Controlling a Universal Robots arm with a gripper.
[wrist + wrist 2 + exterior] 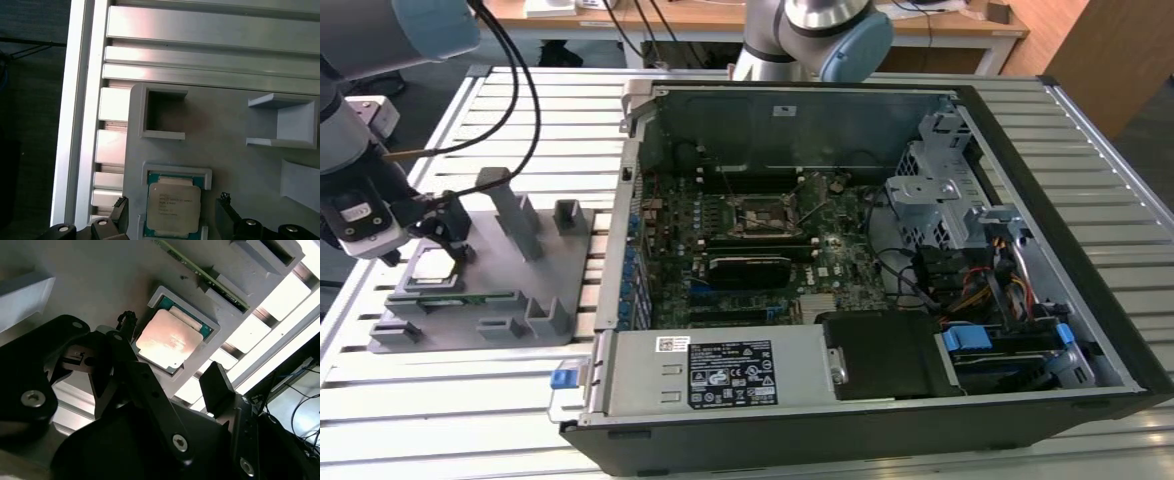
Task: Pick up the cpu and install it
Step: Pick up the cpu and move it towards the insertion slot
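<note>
The cpu [434, 265] is a flat square chip with a shiny metal top, lying in a shallow pocket of the grey fixture plate [494, 300] at the exterior view's left. My gripper [438, 238] hangs just above it, open. In the second wrist view the cpu [170, 342] lies between my two black fingertips [216, 385], and the gripper [172, 357] holds nothing. In the first wrist view the cpu [173, 205] sits in its pocket with the gripper [171, 210] straddling it, apart from its edges.
An open computer case [1014, 120] lies to the exterior view's right of the plate, with the motherboard socket [761, 215] exposed. Upright posts [507, 210] stand on the fixture plate close to my gripper. A thin green strip [200, 275] rests in a slot beside the cpu.
</note>
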